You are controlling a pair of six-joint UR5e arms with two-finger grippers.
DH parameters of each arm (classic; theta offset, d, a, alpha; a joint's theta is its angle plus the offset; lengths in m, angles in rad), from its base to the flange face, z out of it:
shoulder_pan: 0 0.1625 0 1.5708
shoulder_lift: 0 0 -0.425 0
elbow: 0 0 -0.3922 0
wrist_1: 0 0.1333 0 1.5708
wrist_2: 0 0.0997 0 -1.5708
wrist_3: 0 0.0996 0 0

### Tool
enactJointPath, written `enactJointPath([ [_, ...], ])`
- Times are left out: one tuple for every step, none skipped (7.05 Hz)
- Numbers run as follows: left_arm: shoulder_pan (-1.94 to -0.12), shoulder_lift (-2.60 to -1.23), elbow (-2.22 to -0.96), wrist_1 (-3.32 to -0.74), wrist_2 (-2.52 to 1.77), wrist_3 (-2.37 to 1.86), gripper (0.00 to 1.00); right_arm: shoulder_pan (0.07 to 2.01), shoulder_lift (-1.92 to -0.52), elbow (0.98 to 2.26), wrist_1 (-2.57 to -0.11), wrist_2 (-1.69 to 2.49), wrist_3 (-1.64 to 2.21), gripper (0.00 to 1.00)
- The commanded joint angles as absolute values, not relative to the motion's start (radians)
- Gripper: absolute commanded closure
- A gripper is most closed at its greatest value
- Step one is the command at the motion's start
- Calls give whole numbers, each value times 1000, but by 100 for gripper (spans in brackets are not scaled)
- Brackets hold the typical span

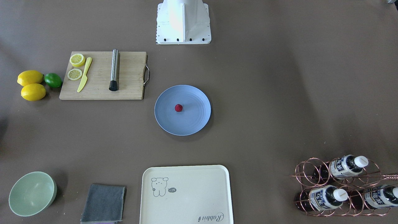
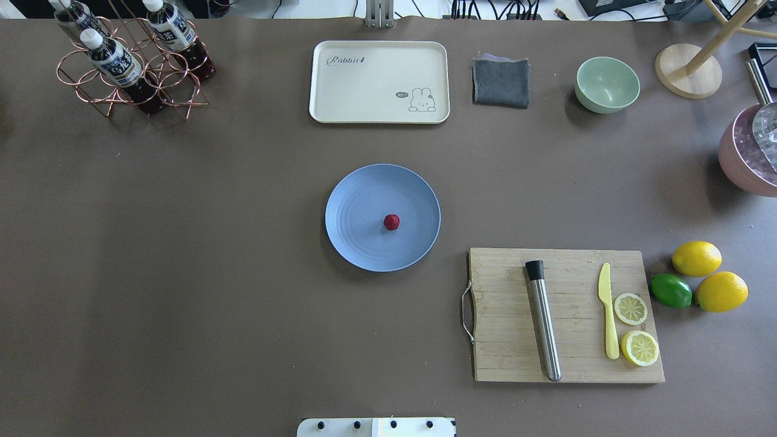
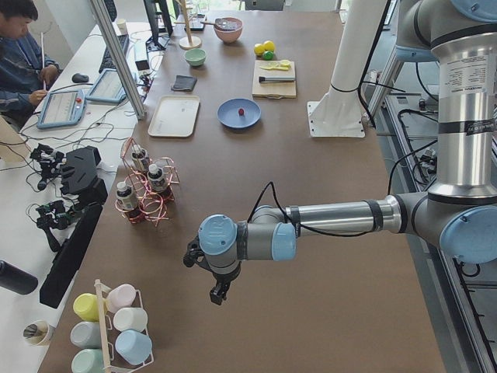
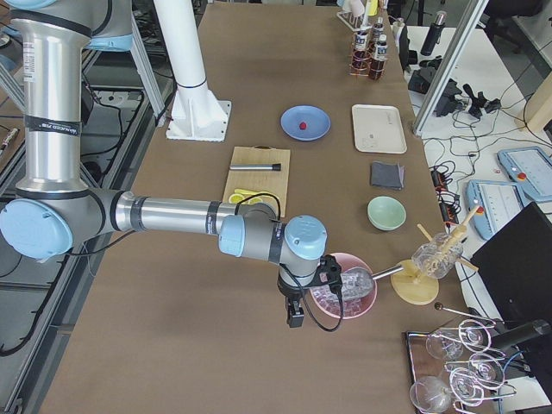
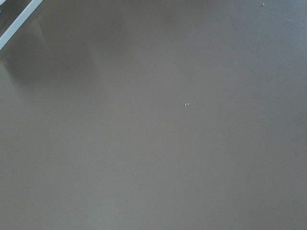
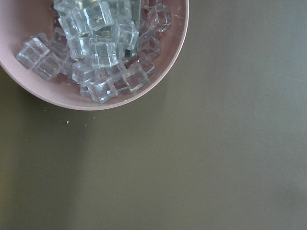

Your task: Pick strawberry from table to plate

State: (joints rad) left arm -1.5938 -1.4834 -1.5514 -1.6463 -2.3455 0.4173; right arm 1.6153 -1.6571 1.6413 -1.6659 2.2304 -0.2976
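- A tiny dark-red, bumpy strawberry lies on a round, shallow, light-blue plate, near its middle.
- The plate rests mid-way along the matte brown-grey worktop, in front of the robot's white base.
- The left arm reaches out low over bare worktop, well apart from the plate. The left arm's jaws show only in a side view, so I cannot tell whether they are spread or pressed together.
- The right arm stretches toward the opposite end. Its wrist camera looks down on a pink bowl of clear ice cubes. I cannot tell how the right arm's jaws stand either.
- A wooden cutting board carries a steel muddler, a yellow plastic knife and two lemon halves.
- Two whole yellow lemons and a green lime sit just beside the board.
- Along the far edge stand a cream rectangular tray, a folded grey cloth, a pale-green bowl and a copper wire rack holding bottles.
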Motion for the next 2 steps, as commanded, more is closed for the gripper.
enactJointPath([
  [-1594,-1483,-1554,-1647,-2347,419,2,1615,-1657,1641,-1666,2230,-298,0],
  [-1592,-1485,-1554,-1647,-2345,419,2,1615,-1657,1641,-1666,2230,-298,0],
])
